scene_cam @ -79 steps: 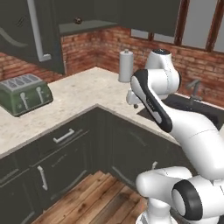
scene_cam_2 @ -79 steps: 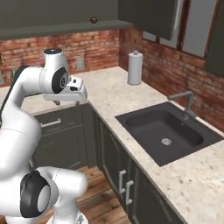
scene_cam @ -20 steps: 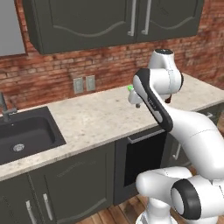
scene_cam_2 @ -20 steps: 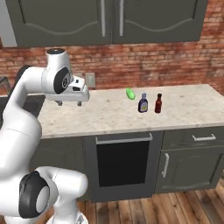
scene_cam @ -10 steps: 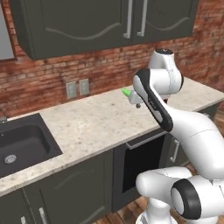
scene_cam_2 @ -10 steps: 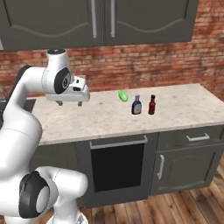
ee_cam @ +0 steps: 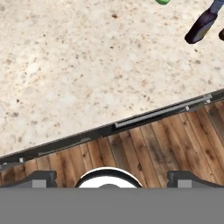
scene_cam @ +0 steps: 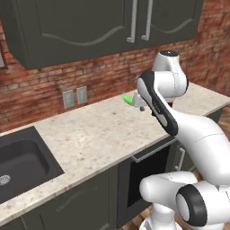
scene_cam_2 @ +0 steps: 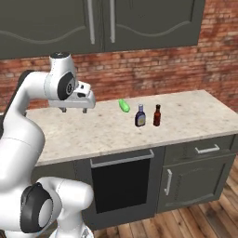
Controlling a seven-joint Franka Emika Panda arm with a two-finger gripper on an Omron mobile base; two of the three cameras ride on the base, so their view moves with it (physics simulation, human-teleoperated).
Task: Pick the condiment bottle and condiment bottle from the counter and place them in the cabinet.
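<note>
Two condiment bottles stand side by side on the counter: a dark blue one with a pale cap (scene_cam_2: 140, 116) and a dark red one (scene_cam_2: 157, 115). In the hand view the blue bottle (ee_cam: 201, 26) lies at the top right and the other bottle (ee_cam: 222, 34) is cut by the right edge. My gripper (scene_cam_2: 74, 109) hangs open and empty above the counter, well left of both bottles. In the left base view the gripper (scene_cam: 143, 108) sits beside my arm, which hides the bottles. Its dark fingertips (ee_cam: 41, 177) stand wide apart.
A green vegetable (scene_cam_2: 124, 105) lies behind the bottles near the brick wall, also seen as the green vegetable (scene_cam: 129, 99). The upper cabinet doors (scene_cam_2: 102, 23) are shut above the counter. A dark sink (scene_cam: 20, 164) lies far left. An oven (scene_cam_2: 122, 186) sits under the counter.
The base has driven along the counter, so the whole scene slid left: the sink moved toward the edge and the bottles came nearer the middle. The arm kept its pose.
</note>
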